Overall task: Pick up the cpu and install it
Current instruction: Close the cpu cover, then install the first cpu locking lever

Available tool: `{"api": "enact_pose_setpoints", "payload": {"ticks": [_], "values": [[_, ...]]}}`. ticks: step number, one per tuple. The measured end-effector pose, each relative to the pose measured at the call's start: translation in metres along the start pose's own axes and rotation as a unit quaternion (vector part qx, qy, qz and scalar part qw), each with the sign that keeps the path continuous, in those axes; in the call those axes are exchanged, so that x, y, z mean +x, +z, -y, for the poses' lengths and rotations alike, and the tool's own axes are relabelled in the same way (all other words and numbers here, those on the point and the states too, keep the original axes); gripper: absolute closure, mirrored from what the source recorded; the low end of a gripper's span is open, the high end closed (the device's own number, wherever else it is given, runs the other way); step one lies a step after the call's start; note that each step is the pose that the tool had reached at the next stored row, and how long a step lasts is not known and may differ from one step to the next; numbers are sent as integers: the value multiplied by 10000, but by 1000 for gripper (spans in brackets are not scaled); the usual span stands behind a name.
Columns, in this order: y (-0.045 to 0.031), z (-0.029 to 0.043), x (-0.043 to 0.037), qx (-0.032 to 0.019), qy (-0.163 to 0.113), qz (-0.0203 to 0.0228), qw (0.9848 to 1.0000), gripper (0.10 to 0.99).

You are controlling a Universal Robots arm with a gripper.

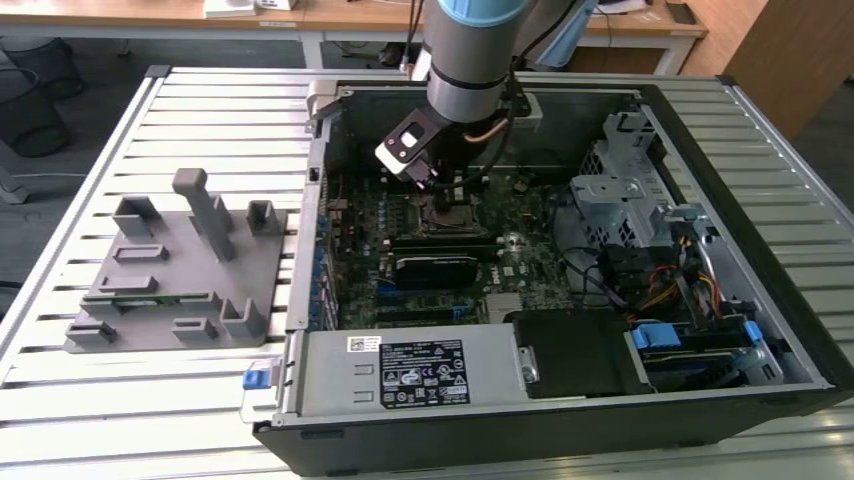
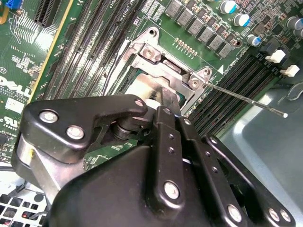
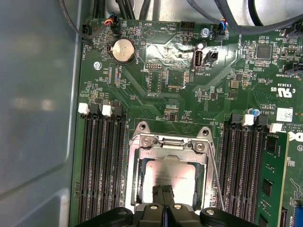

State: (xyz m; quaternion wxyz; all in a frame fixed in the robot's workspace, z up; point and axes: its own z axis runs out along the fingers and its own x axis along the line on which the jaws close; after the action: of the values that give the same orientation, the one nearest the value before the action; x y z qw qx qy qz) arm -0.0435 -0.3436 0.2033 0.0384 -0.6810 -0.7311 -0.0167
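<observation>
Silver-topped part: the cpu [image 3: 170,177] lies flat inside the socket frame [image 3: 168,142] on the motherboard [image 3: 189,94], square with the frame's sides.
Arm: in the exterior view the gripper [image 1: 447,190] reaches down into the open computer case [image 1: 747,330], low over the middle of the board.
Fingers: the fingers [image 3: 157,193] are closed tip to tip, with only a thin seam between them and nothing seen held there.
Key relation: the cpu sits straight below the fingertips, whose ends overlap its near half. Whether they touch the metal top or hang just above it cannot be told. The chip is square, so it has no long axis. The seam between the fingers points across it toward the frame's hinged bar.
Lever: a thin retention lever [image 2: 246,99] slants away from a corner of the frame, out over the memory slots [image 3: 102,165]. By the look of it, it is not latched.
Progress: judging by how the chip lies, it is already seated in the socket, while the clamping is not done.
Elsewhere: a grey fixture [image 1: 187,270] with upright posts stands on the slatted table [image 1: 200,100], close beside the case.
</observation>
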Motion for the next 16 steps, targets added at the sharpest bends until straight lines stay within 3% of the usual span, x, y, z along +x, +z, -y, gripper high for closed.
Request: {"api": "enact_pose_setpoints", "payload": {"ticks": [16], "values": [[-74, 1, 6, 0, 0, 0, 10000, 980]]}}
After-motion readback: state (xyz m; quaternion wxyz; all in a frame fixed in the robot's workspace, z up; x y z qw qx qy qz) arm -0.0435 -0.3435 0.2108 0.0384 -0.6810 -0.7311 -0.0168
